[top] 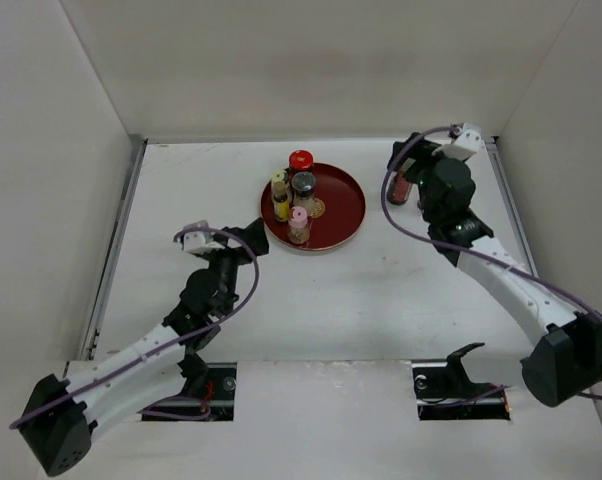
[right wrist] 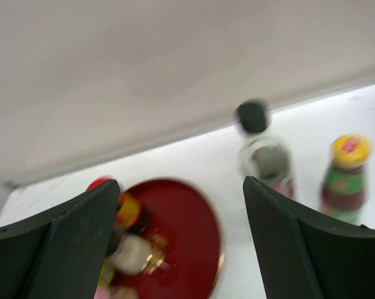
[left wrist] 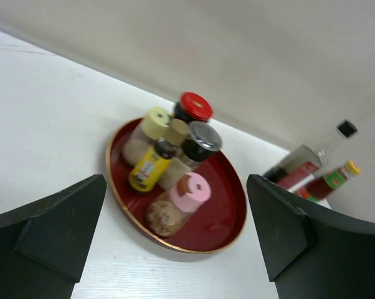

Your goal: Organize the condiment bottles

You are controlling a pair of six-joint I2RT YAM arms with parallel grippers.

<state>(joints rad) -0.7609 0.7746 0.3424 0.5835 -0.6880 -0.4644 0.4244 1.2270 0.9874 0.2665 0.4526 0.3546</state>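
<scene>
Table (left wrist: pixel 50 112): one plate (left wrist: pixel 222 208), two bottles (left wrist: pixel 327 182) outside

White-and-black arms (top: pixel 141 360), purple cables (top: pixel 251 283)

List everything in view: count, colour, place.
plate: one, dark red, gold rim, mid-table
red-capped jar: one, plate's far side
grey-capped jar: one, on plate
pale-yellow-capped jar: one, on plate
yellow-labelled bottle: one, tan cap, on plate
pink-capped jar: one, plate's near side
tall glass bottle: one, clear, black cap, off plate, right
sauce bottle: one, red, yellow cap, beside tall glass bottle
table: one, white
left gripper: one, black, open, facing plate
right gripper: one, black, open, near the two off-plate bottles
</scene>
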